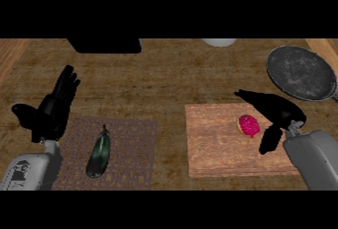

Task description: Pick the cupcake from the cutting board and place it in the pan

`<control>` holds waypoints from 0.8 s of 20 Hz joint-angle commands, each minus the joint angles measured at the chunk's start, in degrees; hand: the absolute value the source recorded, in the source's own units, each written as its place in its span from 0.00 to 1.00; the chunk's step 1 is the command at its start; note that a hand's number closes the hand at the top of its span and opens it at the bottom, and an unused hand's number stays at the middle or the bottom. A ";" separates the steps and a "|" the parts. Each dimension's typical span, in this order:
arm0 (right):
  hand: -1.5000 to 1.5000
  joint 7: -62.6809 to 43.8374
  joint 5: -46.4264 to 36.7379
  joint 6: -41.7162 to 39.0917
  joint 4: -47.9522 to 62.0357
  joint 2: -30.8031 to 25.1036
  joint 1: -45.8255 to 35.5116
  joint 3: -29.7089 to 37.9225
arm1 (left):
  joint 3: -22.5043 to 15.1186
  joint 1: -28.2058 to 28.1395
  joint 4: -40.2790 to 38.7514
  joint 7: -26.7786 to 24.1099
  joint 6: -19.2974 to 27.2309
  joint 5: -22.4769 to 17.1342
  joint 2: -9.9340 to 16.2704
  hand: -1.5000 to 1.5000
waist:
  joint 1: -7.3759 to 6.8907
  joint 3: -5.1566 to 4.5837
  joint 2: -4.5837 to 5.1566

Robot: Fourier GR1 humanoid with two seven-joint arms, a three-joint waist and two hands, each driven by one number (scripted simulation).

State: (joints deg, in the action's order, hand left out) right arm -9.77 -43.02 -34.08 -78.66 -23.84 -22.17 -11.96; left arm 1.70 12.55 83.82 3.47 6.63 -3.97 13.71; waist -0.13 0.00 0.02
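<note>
right hand closing in on the cupcake

the cupcake point(248, 125), pink-topped, sits on the cutting board point(218, 147), toward its right side, and the right hand point(276, 117) is open beside it, coming in from the right: one digit reaching over the top, another hanging down just beside it, both spread with the cupcake in the gap. nothing pinched yet, by the look of it. the move now, i'd say, is to bring both sides in evenly so the cupcake doesn't skid across the board, then lift straight up before swinging to the pan point(302, 73), which waits up and to the right, close by. over on the left, the left hand point(54, 107) rests open, fingers up, near the eggplant point(99, 154) on its mat point(132, 134).
</note>
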 commanded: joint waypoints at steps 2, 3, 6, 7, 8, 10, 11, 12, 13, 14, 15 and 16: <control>0.00 0.76 -3.56 -1.00 6.29 1.32 -4.50 0.92 | 2.17 -0.47 -4.46 -4.18 -1.15 0.25 -0.71 0.50 | -0.11 -0.01 0.05; 0.00 2.42 -4.05 -1.21 1.60 0.65 0.63 0.72 | 1.28 2.72 -2.69 0.01 -0.19 1.68 -1.09 0.50 | 0.16 0.00 -0.03; 0.00 3.22 -6.43 1.31 8.81 4.06 -1.93 -0.09 | 1.74 -0.48 1.89 1.97 -1.38 1.11 -0.24 0.50 | -0.16 0.01 -0.01; 0.00 1.09 -7.17 0.32 5.25 4.59 0.82 -1.50 | 1.77 -1.09 2.31 1.21 -1.75 0.95 -0.43 0.50 | -0.03 0.00 -0.05; 0.00 3.92 -7.71 0.56 7.59 4.39 -0.84 -0.01 | 1.73 -0.17 1.17 0.99 -1.08 1.73 -1.72 0.50 | -0.02 0.00 -0.02; 0.00 4.32 -8.37 1.04 12.24 5.27 -3.03 0.88 | 2.20 1.47 -1.29 -0.05 -0.55 2.65 -1.87 0.50 | -0.04 0.00 0.03; 0.00 3.18 -6.55 -3.17 11.90 5.73 -6.66 1.56 | 1.81 -0.71 4.98 3.92 -1.37 1.71 -0.70 0.50 | -0.30 0.01 -0.02; 1.00 5.57 -7.64 -2.08 5.48 3.98 0.34 -0.61 | 3.67 0.27 -3.23 -1.84 -3.21 0.69 -1.03 0.50 | 0.21 -0.01 -0.02; 1.00 11.30 -5.94 -0.89 6.63 2.85 1.62 -1.12 | 1.91 -0.03 -0.08 0.05 -1.37 1.73 -2.19 0.50 | 0.18 0.01 -0.03; 1.00 11.71 -9.54 3.86 11.53 5.58 -0.53 -3.51 | 2.71 1.08 -1.95 -0.34 -2.61 0.99 -1.62 0.50 | -0.12 0.01 0.08; 1.00 13.75 -10.27 3.58 12.62 3.87 -1.71 -3.56 | 2.39 -2.29 5.22 2.86 -2.41 1.32 -0.36 0.50 | -0.48 0.03 -0.01; 1.00 16.02 -11.14 4.74 14.25 2.61 -2.92 -2.32 | 1.72 -0.81 0.75 -0.21 -1.21 2.97 -2.36 0.50 | -0.18 0.01 0.05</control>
State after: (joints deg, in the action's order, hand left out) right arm 0.24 -51.63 -32.11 -68.25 -19.97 -23.76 -13.58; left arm 3.84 12.12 84.72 4.08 4.85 -2.32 12.31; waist -0.28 -0.01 -0.01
